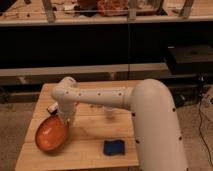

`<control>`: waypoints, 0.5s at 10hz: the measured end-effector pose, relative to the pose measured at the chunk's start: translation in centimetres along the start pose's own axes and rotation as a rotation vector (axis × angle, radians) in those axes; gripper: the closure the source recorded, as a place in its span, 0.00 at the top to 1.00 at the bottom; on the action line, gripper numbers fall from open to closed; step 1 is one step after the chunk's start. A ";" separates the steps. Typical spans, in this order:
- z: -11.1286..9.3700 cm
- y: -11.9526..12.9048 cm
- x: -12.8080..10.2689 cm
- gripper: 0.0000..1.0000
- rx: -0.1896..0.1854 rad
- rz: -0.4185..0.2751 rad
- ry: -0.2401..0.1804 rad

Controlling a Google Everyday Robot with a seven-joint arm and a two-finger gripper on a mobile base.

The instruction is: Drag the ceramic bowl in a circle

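Observation:
The ceramic bowl (51,135) is wide, shallow and glossy orange-red. It sits on the wooden table (95,131) near the left edge and looks tipped a little toward the camera. My white arm reaches across the table from the right. My gripper (65,120) points down at the bowl's far right rim. The contact point is hidden behind the wrist.
A blue sponge (115,147) lies on the table near the front edge, right of the bowl. A small light object (52,107) shows just behind the gripper by the left edge. Dark shelving stands behind the table, and a dark box (192,57) sits at the right.

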 end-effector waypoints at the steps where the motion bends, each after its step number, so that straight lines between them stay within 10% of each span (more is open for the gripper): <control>1: -0.1 0.8 0.9 0.00 -0.004 0.030 0.006; 5: -1.6 7.8 0.2 0.00 -0.020 0.204 0.025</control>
